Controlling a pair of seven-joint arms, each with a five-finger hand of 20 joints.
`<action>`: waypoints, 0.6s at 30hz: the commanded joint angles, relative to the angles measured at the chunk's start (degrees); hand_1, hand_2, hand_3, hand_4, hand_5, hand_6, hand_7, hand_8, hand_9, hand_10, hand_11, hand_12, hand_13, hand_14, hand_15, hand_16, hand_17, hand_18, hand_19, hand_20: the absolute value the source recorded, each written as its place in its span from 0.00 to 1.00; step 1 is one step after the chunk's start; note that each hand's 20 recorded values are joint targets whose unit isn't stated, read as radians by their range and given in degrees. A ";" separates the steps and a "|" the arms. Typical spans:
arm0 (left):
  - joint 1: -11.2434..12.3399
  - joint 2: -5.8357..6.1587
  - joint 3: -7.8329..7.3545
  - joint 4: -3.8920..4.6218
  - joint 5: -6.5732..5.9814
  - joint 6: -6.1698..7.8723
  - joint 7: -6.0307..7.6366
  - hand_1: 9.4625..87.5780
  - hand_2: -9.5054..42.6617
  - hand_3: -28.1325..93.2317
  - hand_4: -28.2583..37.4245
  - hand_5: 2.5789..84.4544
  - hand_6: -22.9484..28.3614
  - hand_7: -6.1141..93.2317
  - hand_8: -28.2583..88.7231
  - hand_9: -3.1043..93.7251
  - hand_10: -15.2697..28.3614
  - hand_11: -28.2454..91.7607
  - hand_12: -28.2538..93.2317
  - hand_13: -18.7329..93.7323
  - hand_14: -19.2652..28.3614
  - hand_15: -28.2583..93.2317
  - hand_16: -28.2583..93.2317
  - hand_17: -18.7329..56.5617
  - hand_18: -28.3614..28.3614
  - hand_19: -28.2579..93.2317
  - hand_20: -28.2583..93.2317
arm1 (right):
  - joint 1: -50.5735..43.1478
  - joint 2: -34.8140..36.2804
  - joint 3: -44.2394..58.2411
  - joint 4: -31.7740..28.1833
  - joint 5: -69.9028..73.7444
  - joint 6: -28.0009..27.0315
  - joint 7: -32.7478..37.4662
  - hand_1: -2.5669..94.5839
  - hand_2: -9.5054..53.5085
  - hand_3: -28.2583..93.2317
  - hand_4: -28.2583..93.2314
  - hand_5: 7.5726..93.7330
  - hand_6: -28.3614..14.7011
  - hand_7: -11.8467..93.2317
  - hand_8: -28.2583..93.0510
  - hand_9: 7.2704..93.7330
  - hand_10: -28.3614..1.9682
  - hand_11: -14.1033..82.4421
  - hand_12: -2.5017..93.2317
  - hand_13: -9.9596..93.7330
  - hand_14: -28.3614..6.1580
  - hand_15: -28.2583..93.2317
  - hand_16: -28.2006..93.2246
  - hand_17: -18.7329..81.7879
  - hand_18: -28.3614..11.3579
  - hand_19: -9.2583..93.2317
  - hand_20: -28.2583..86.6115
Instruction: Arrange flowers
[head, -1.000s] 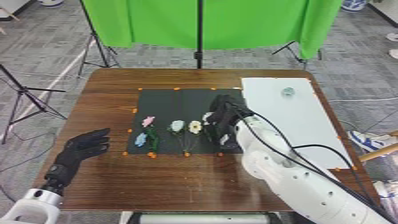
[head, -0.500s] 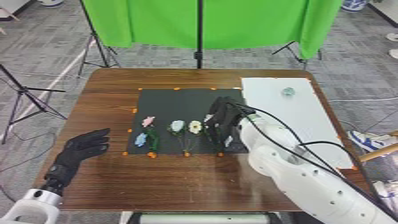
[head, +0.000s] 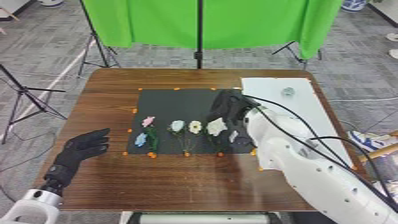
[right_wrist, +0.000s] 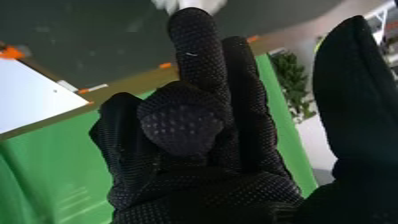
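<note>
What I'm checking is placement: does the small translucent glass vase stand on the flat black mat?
No, the vase stands on the flat white rectangular sheet.

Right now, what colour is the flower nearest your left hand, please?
Light blue; the head view shows the flower best.

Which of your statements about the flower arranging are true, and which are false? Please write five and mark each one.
1. The clear vase is on the white board. True.
2. The blue flower is in the vase. False: it lies on the black mat.
3. The right hand is over the black mat. True.
4. The left hand holds the pink flower. False: that flower lies on the mat.
5. The pink flower is farther from the robot than the blue one. True.
</note>
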 joint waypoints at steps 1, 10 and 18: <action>1.20 -0.72 -0.29 -0.28 0.26 0.33 -0.33 0.36 0.10 0.79 0.38 0.49 0.49 0.18 0.19 0.44 0.64 0.39 0.34 0.47 0.79 0.44 0.26 0.29 0.77 0.48 0.51 | 0.92 3.83 3.65 1.70 -4.31 19.10 0.52 0.36 0.00 0.75 0.12 0.64 0.62 0.24 0.17 0.78 0.41 0.41 0.31 0.89 0.61 0.76 0.54 0.71 0.21 1.00 0.78; 1.68 -1.09 -0.44 -0.58 0.31 0.53 -0.32 0.36 0.09 0.79 0.38 0.49 0.49 0.18 0.19 0.44 0.64 0.39 0.34 0.47 0.78 0.44 0.26 0.29 0.78 0.48 0.51 | 7.50 4.72 5.06 15.04 -17.02 12.56 10.50 0.30 0.03 0.74 0.14 0.58 0.59 0.22 0.17 0.68 0.32 0.36 0.31 0.84 0.52 0.76 0.54 0.68 0.17 1.00 0.77; 1.61 -1.03 -0.41 -0.54 0.25 0.43 -0.42 0.36 0.10 0.79 0.38 0.49 0.49 0.18 0.19 0.44 0.64 0.39 0.34 0.47 0.78 0.44 0.26 0.29 0.78 0.48 0.51 | 11.14 3.79 3.10 26.38 -14.19 10.27 12.31 0.26 0.05 0.73 0.14 0.48 0.59 0.18 0.18 0.61 0.24 0.33 0.31 0.80 0.44 0.77 0.53 0.65 0.13 1.00 0.75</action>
